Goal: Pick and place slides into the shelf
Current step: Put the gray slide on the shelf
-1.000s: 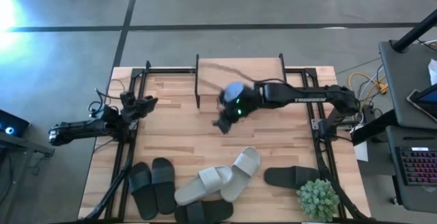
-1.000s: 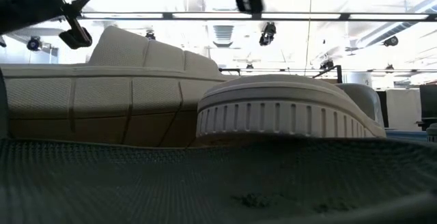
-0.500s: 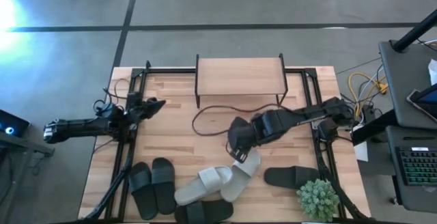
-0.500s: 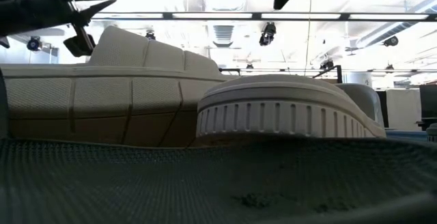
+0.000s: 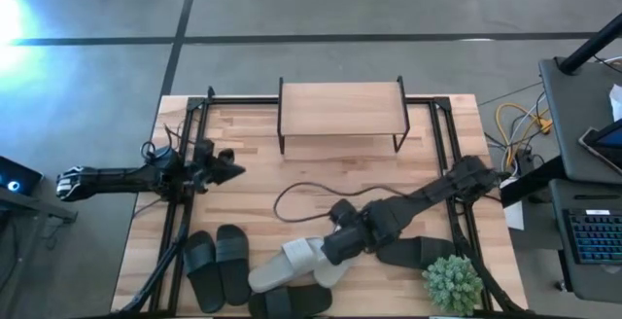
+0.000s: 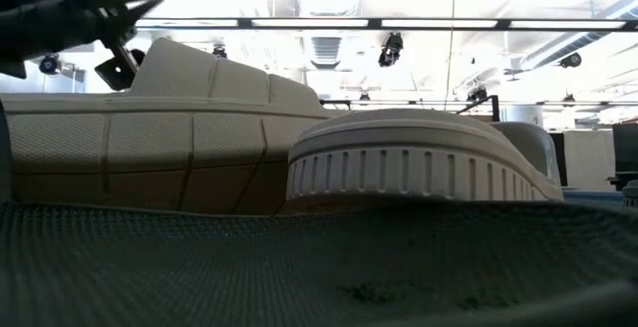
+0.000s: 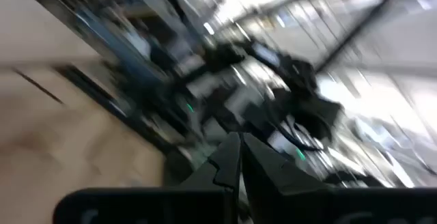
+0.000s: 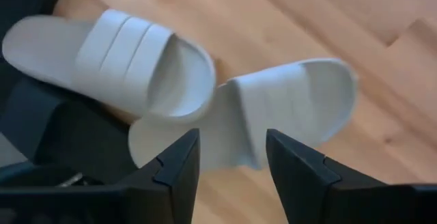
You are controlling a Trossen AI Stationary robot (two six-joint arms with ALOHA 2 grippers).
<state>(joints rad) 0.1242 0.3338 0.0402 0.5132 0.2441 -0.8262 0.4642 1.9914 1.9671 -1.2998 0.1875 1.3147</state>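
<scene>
Two white slides (image 8: 116, 60) (image 8: 287, 108) lie on the table near its front edge, the toe of one overlapping the other. My right gripper (image 8: 232, 162) hovers part open well above them (image 5: 330, 251), both fingertips over the second slide, touching nothing. Black slides lie on the table at the near left (image 5: 216, 264), beneath the white pair (image 5: 282, 304) and at the near right (image 5: 413, 253). The shelf (image 5: 340, 105) stands at the far middle. My left gripper (image 5: 228, 171) is shut and holds nothing, over the table's left side.
A green potted plant (image 5: 452, 282) stands at the near right corner. A black cable (image 5: 301, 197) loops over the table's middle. Black frame rails (image 5: 185, 212) run along both sides. In the low view a black slide (image 6: 299, 267) fills the foreground before the white ones (image 6: 419, 167).
My right gripper has swung from just in front of the shelf toward the table's near edge and down, and now stands over the white slides. My left gripper has drifted a little toward the near edge and the table's middle, still shut. The slides have not moved.
</scene>
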